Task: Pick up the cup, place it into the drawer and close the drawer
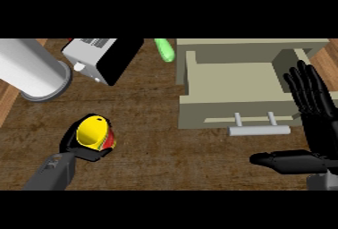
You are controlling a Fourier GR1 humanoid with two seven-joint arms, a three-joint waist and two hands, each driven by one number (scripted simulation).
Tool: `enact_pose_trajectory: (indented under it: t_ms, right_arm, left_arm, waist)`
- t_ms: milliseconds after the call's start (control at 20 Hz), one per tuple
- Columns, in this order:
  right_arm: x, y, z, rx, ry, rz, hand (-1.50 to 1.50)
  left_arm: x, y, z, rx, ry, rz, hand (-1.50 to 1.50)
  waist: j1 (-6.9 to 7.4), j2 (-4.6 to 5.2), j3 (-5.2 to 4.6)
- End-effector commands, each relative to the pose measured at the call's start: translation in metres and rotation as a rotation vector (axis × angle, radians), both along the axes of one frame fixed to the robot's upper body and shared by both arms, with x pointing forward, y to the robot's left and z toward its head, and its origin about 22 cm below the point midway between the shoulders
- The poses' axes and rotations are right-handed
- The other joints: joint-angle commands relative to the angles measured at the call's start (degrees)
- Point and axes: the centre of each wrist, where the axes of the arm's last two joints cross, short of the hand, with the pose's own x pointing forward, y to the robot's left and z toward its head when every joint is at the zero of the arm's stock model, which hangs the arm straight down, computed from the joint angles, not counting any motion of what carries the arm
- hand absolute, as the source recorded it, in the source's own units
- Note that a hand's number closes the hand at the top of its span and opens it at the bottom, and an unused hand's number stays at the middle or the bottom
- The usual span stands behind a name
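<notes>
**Now: cup held at lower left, drawer open at right**

Leftmost, a white cylinder [33, 67] stands on the wooden counter [158, 147], with a white-and-black box [105, 56] just right of it. Below them, the left hand [78, 150] curls round the yellow cup [92, 132], which is tipped so its mouth shows. A green object [165, 49], perhaps a vegetable, lies near the drawer's back corner. The beige drawer [231, 112] stands open, handle [259, 129] forward. The right hand [310, 107] rests by its right side, fingers straight, thumb out.
</notes>
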Motion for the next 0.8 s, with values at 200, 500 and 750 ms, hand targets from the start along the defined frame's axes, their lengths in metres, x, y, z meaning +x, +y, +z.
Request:
enact_pose_trajectory:
  t_ms: [200, 500, 750]
  right_arm:
    - [-0.004, -0.004, -0.003, -0.007, 0.005, -0.013, -1.50]
    - [-0.004, -0.005, -0.014, -0.017, -0.002, -0.034, -1.50]
    - [-0.004, -0.007, -0.003, -0.019, 0.011, -0.018, -1.50]
  left_arm:
    - [-0.009, -0.002, -0.007, -0.271, -0.161, 0.051, 1.50]
    - [-0.018, 0.005, -0.011, -0.178, -0.267, 0.466, 1.50]
    - [0.015, -0.013, 0.009, -0.211, -0.346, 0.409, 1.50]
  waist:
    - [0.44, -0.15, 0.03]
    - [0.98, -0.24, 0.15]
    - [0.47, -0.29, 0.15]
